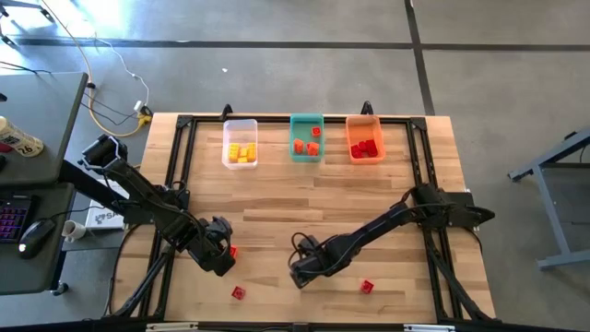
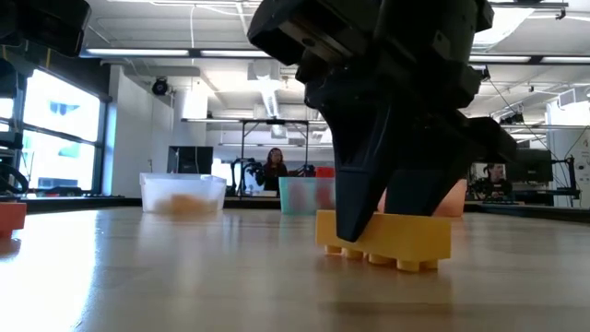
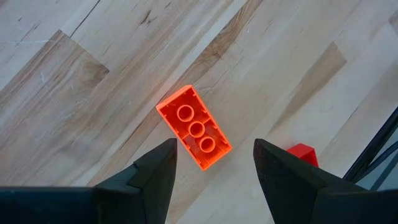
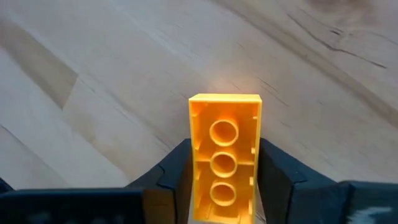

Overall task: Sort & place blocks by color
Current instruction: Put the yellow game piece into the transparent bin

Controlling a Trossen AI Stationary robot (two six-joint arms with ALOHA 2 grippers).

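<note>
Bins [image 1: 240, 124]: three; loose blocks [image 1: 367, 287]: four

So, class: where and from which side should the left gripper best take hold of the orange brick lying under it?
Probably from straight above, fingers on the two long side walls of the orange brick. It lies hollow side up and slanted, so the open left gripper should likely turn to square up with it first.
</note>
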